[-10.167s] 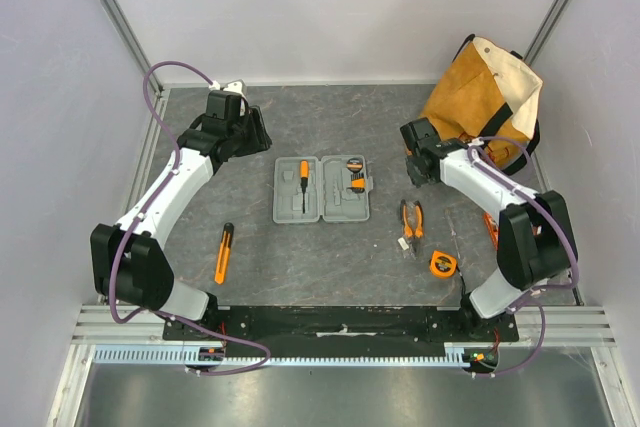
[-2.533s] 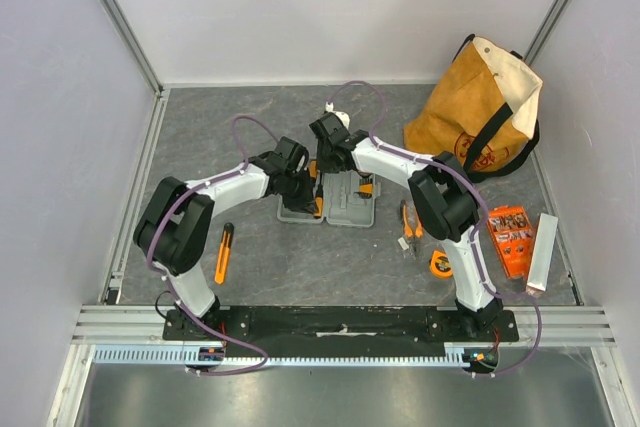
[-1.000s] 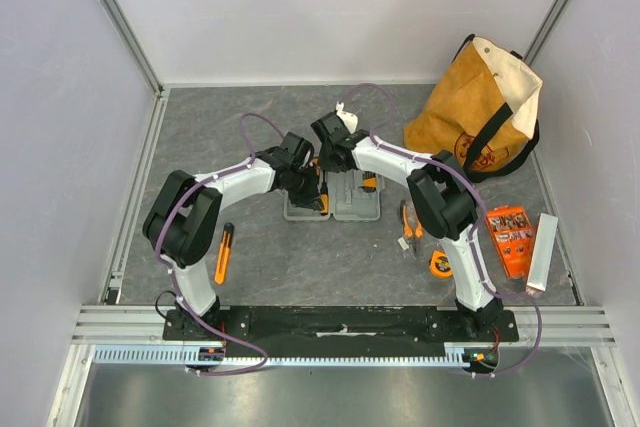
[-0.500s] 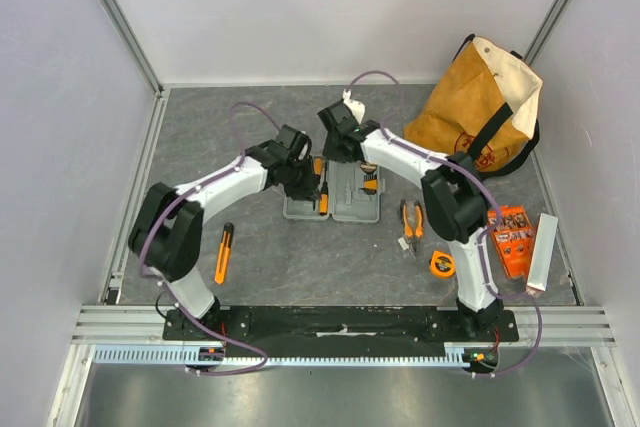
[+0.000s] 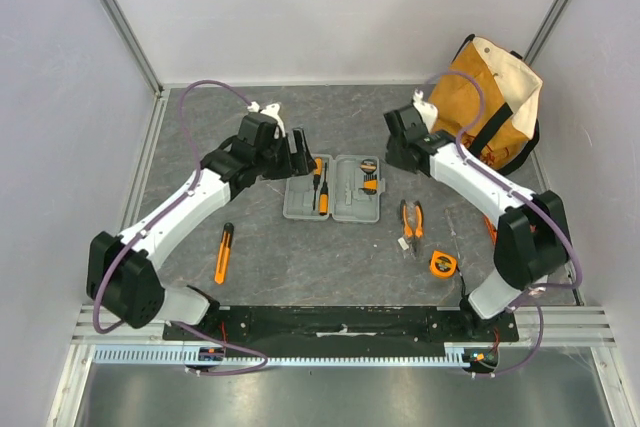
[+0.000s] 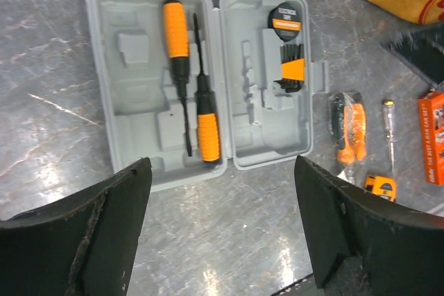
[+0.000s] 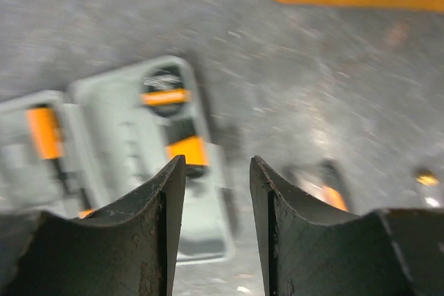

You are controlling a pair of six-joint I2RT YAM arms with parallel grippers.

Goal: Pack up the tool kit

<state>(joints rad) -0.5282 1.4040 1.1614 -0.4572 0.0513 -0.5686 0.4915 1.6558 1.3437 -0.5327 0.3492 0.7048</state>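
Tool kit (image 5: pixel 333 187) is laid open, two screwdrivers (image 6: pixel 191 95) seated. Left gripper (image 6: pixel 220 171) is held wide apart, empty, at its 10 o'clock. Right gripper (image 7: pixel 217 171) is narrowly parted, empty, at 2 o'clock.

Lab robot cell, white panels (image 5: pixel 330 7), aluminium rails (image 5: pixel 560 325)

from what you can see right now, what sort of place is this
Probably a robot test cell in a lab: plain walls on aluminium frame posts box in a grey table, a left arm and right arm are bolted at its near edge, and an open tool kit lies between them.
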